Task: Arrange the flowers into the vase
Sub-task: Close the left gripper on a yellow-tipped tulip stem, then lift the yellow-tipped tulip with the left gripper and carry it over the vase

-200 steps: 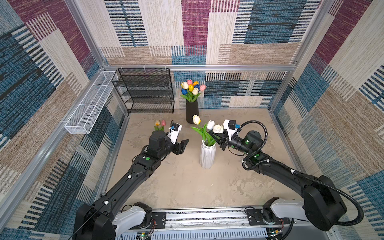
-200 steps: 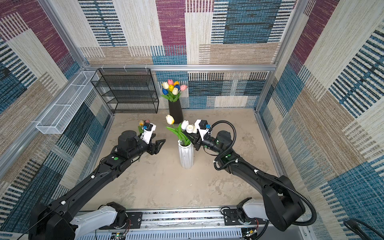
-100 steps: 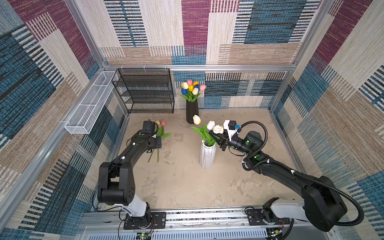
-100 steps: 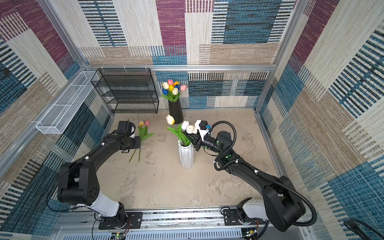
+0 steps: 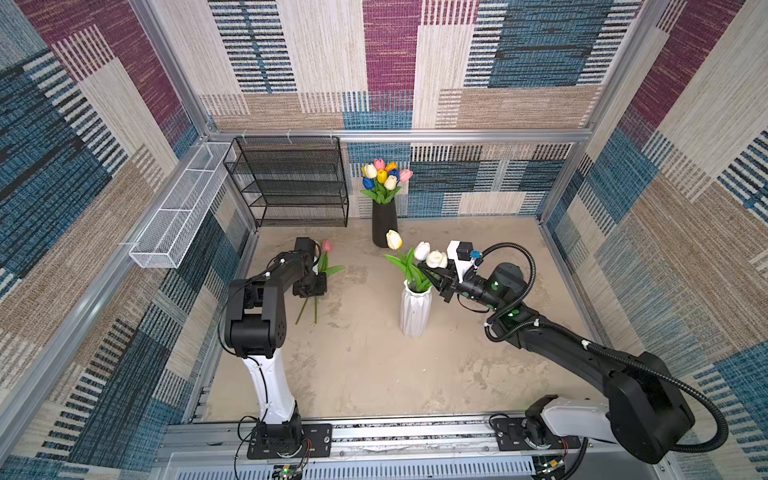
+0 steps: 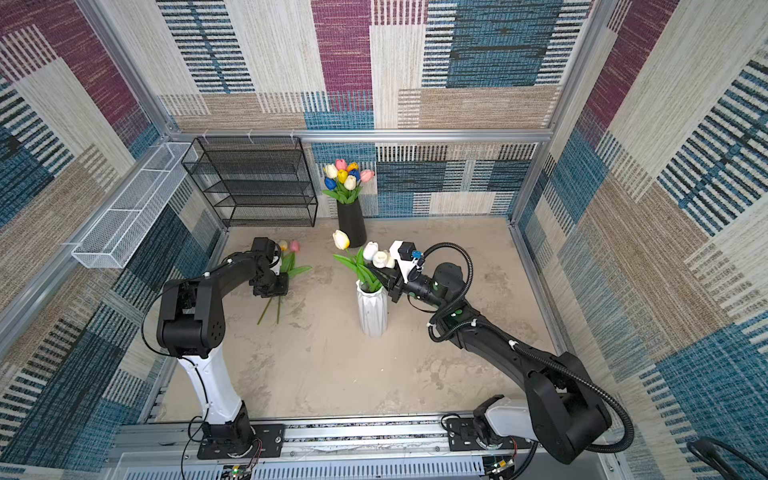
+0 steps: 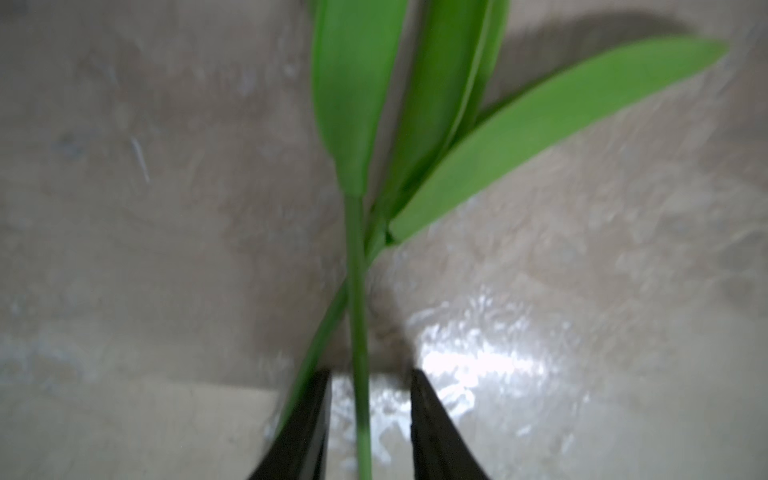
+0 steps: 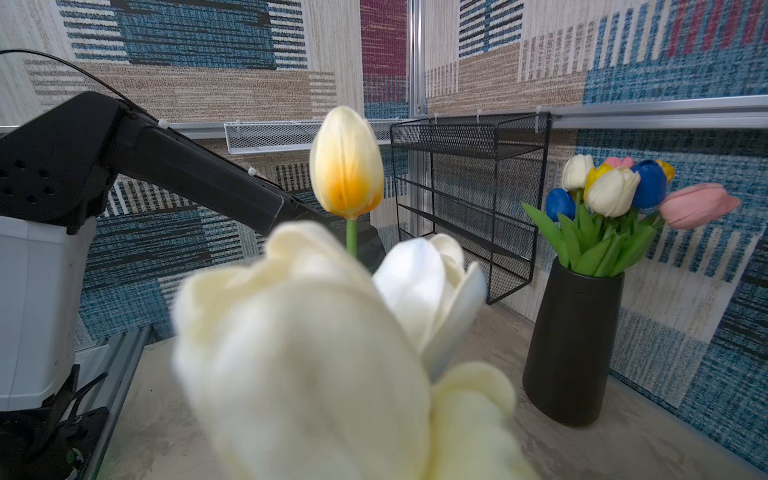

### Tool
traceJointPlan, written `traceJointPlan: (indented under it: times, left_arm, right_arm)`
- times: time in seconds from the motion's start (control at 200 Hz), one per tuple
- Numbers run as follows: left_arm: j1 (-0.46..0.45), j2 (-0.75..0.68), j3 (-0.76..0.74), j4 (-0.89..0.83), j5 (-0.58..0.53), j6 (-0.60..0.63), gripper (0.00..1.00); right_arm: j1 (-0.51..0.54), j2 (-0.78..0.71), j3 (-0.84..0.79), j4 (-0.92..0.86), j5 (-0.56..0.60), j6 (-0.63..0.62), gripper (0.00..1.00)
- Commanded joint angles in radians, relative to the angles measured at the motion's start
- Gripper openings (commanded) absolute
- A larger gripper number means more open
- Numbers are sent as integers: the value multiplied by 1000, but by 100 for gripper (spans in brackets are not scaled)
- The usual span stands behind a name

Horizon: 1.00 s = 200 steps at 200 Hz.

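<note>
Left wrist view first: my left gripper is down at the worktop. Its jaws are narrowed but not closed, one black finger on each side of a thin green stem, with a gap showing on both sides. A second stem crosses it and runs off behind one finger, so I judge a squeeze here could catch one or both. I'm low on the stems, below the leaves, because the bare part gives a clean hold and leaves length free for the vase neck. In a top view these two loose tulips lie flat near the worktop's left edge, towards the back.

My right gripper is slightly open. By the look of it, it pinches the cream tulip by its stem just above the mouth of the white vase, which stands near the middle of the worktop. That head fills the right wrist view. A yellow tulip and a white tulip stand in the same vase. I read the grip as steadying the stem so it doesn't tip out.

At the middle of the back edge a black vase holds a full bunch, and a black wire shelf fills the back left corner.
</note>
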<state>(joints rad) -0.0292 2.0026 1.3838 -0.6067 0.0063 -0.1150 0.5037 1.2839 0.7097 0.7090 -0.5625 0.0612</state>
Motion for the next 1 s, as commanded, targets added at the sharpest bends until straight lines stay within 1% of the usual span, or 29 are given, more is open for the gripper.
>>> traceJointPlan:
  times: [0.0, 0.11, 0.155, 0.19, 0.21, 0.341, 0.531, 0.646, 0.716, 0.776, 0.831, 0.916, 0.997]
  left_arm:
    - [0, 34, 7, -39, 18, 12, 24]
    - [-1, 31, 9, -42, -6, 2, 12]
    - [-1, 14, 7, -43, -5, -5, 4]
    - [0, -3, 2, -41, 0, -11, 3]
    - [0, -15, -1, -42, 4, -16, 0]
    - [0, -141, -40, -29, 64, -46, 0]
    - [-10, -467, -230, 121, 137, -143, 0]
    - [-25, -665, -364, 259, 242, -137, 0]
    - [-57, -786, -444, 362, 269, -141, 0]
    - [-95, -882, -518, 498, 354, -143, 0]
    - [-141, -958, -591, 626, 384, -154, 0]
    - [-200, -1046, -709, 869, 445, -170, 0]
    - [-259, -1103, -784, 1038, 484, -146, 0]
  right_arm:
    - [-1, -9, -7, 33, 24, -12, 20]
    - [-1, -9, -8, 37, 24, -12, 20]
    - [-1, -9, -9, 39, 24, -10, 20]
    - [-1, -8, -12, 40, 24, -11, 20]
    - [-1, -9, -13, 41, 24, -11, 20]
    - [-1, -12, -11, 43, 26, -11, 21]
    - [-1, -32, -22, 42, 36, -16, 20]
    - [0, -41, -23, 41, 33, -17, 20]
    - [-1, -42, -23, 43, 33, -15, 20]
    - [-1, -38, -26, 47, 32, -13, 20]
    - [-1, -34, -26, 50, 31, -9, 20]
    - [-1, -25, -23, 54, 27, -2, 20]
    - [-1, -24, -24, 58, 28, 4, 20]
